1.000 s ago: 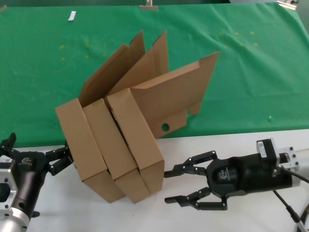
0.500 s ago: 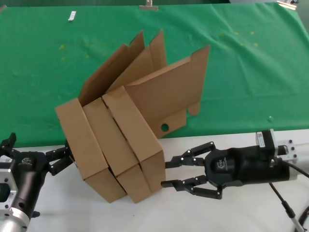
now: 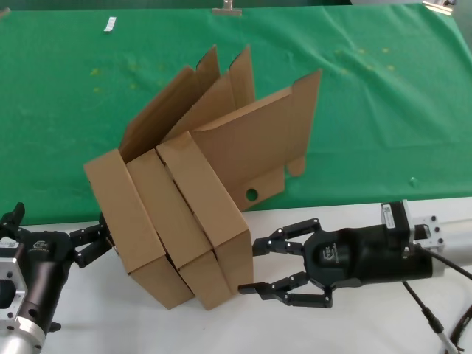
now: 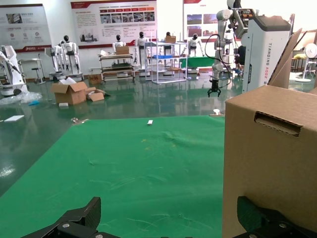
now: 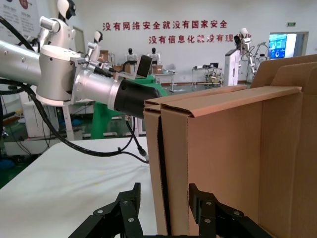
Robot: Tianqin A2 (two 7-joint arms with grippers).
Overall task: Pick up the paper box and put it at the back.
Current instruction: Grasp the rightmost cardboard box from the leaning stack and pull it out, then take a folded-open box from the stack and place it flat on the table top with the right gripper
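On green cloth point(image 3: 383, 110), paper box point(image 3: 214, 199) leans.

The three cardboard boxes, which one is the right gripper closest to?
The paper box at the robot's right end of the leaning row, its lid showing a small round hole; the open right gripper sits at its lower corner.

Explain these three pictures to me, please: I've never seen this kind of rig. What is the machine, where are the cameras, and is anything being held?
This is a two-armed robot. One picture looks down from its head; the other two come from cameras on its wrists. Three alike brown cardboard boxes lean together, standing on the white tabletop at the edge of the green cloth. The right claw is open, its fingers around the lower corner of the nearest paper box; the right wrist view shows that box edge between them. Nothing is gripped yet. The left claw, also open, sits against the outermost box on the other side.
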